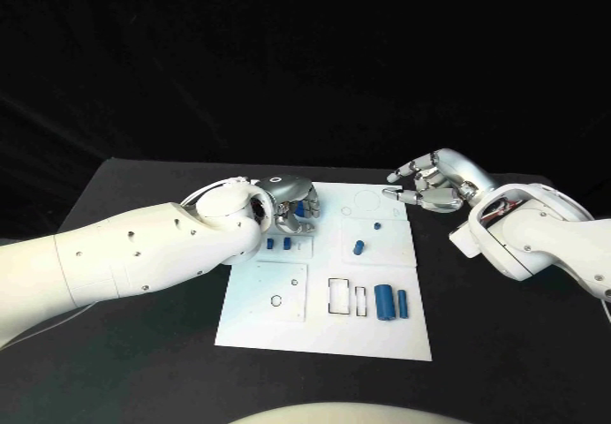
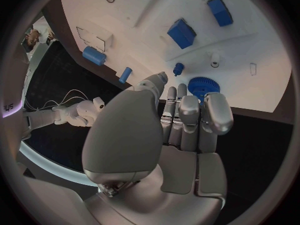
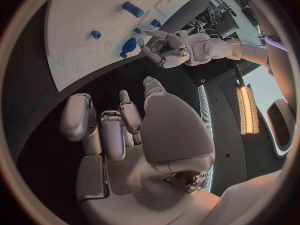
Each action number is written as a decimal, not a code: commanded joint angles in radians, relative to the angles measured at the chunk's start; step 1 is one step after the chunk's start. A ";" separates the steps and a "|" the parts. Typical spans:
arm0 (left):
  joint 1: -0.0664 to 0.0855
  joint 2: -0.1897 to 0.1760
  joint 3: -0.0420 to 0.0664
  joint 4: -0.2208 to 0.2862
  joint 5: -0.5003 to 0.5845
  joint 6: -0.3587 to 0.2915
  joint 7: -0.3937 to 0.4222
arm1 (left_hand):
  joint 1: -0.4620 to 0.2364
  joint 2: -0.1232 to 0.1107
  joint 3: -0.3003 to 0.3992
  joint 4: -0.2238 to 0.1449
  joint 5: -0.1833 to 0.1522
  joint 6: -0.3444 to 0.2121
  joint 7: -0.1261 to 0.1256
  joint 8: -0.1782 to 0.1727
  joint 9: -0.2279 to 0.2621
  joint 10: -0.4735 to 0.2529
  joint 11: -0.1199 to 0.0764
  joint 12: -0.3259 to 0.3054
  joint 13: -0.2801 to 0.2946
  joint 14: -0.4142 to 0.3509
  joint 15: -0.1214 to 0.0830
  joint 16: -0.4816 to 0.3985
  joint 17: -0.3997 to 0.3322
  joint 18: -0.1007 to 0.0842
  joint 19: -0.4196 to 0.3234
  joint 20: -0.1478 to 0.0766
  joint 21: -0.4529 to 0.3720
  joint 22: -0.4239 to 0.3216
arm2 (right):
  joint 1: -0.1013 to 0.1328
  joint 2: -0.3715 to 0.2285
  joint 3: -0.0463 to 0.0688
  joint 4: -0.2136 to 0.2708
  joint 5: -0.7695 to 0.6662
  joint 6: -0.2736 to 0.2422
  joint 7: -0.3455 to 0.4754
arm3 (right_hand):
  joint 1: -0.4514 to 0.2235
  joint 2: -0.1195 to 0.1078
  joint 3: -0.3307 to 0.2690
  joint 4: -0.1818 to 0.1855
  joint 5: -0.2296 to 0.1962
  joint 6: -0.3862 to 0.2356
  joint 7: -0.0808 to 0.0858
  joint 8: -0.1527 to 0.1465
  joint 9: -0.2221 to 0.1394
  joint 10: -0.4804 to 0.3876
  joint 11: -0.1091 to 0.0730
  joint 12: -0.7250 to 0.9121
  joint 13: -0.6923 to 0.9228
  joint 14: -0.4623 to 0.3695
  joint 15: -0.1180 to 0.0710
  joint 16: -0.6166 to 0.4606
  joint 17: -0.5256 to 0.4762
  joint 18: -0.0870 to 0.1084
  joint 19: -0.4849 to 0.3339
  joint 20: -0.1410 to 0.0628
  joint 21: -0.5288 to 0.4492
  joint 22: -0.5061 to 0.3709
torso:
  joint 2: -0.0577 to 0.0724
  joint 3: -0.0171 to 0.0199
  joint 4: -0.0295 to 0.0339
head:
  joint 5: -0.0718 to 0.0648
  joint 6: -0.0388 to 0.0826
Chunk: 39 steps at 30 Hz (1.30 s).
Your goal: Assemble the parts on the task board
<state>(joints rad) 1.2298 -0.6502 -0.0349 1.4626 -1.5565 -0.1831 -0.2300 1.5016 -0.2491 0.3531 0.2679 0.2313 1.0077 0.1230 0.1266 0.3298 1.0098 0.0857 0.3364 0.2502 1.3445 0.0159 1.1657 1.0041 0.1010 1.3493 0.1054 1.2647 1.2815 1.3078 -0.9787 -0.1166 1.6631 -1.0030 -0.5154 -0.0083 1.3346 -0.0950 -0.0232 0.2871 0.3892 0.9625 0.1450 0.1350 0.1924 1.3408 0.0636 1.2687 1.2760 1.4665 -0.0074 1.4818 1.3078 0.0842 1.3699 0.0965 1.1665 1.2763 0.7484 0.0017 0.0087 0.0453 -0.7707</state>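
The left robot hand [image 1: 288,196] hovers over the far left part of the white task board [image 1: 274,322], fingers loosely apart and holding nothing; in the left wrist view a blue gear [image 2: 203,86] lies on the board just past its fingertips [image 2: 217,116]. Toward the board's middle sits a small blue part [image 1: 359,246], and near its right front two blue cylinders [image 1: 383,302] lie side by side. The right robot hand [image 1: 431,187] hangs above the black tabletop [image 1: 140,371] at the board's far right corner, fingers curled inward, empty.
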 commanded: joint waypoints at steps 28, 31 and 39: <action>-0.007 0.039 0.001 -0.056 -0.011 0.080 -0.018 | 0.018 0.003 0.033 -0.005 0.000 0.019 0.005 -0.014 -0.028 0.028 -0.005 -0.017 -0.021 0.007 -0.007 0.022 -0.006 -0.022 0.013 -0.003 0.023 0.023 | -0.001 0.006 0.000 -0.001 -0.003 0.008 0.006 | -0.006 0.006 -0.003 -0.001 0.007 -0.002 -0.004 0.005 -0.001 -0.002 -0.006 -0.002 0.000 0.066 -0.008 -0.005 0.110 0.006 -0.001 -0.005 -0.004 -0.001 | 0.000 0.0000 -0.0001 | 0.002 -0.007; -0.008 0.041 0.001 -0.058 -0.007 0.083 -0.014 | 0.023 0.007 0.042 -0.009 0.000 0.024 0.004 -0.015 -0.034 0.036 -0.006 -0.018 -0.025 0.010 -0.008 0.031 -0.001 -0.023 0.015 -0.004 0.028 0.028 | -0.001 0.006 0.000 -0.001 -0.003 0.008 0.006 | -0.006 0.006 -0.003 -0.001 0.007 -0.002 -0.004 0.005 -0.001 -0.002 -0.006 -0.002 0.000 0.066 -0.008 -0.005 0.110 0.006 -0.001 -0.005 -0.004 -0.001 | 0.000 0.0002 0.0000 | 0.002 -0.008; -0.011 0.045 0.001 -0.059 0.003 0.093 -0.002 | 0.031 0.013 0.062 -0.020 0.000 0.040 -0.007 -0.017 -0.045 0.063 -0.017 -0.024 -0.035 0.016 -0.016 0.048 0.004 -0.024 0.018 -0.008 0.037 0.038 | -0.001 0.006 0.000 0.000 -0.003 0.009 0.006 | -0.006 0.007 -0.003 -0.001 0.007 -0.002 -0.004 0.005 -0.001 -0.001 -0.006 -0.001 0.001 0.066 -0.008 -0.005 0.111 0.006 -0.001 -0.005 -0.004 0.000 | -0.001 0.0001 0.0001 | 0.002 -0.010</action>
<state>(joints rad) 1.2195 -0.6080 -0.0347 1.4028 -1.5660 -0.1133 -0.2439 1.5211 -0.2365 0.4101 0.2474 0.2313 1.0409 0.1161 0.1152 0.2854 1.0667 0.0678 0.3166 0.2161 1.3572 0.0031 1.2099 1.0072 0.0920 1.3620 0.0965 1.2974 1.3081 1.3072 -0.9734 -0.1165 1.6620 -1.0021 -0.5146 -0.0087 1.3346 -0.0950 -0.0232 0.2871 0.3933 0.9625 0.1450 0.1350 0.1925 1.3408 0.0635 1.2687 1.2762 1.4665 -0.0074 1.4818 1.3074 0.0842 1.3700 0.0965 1.1666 1.2763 0.7480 0.0018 0.0086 0.0469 -0.7798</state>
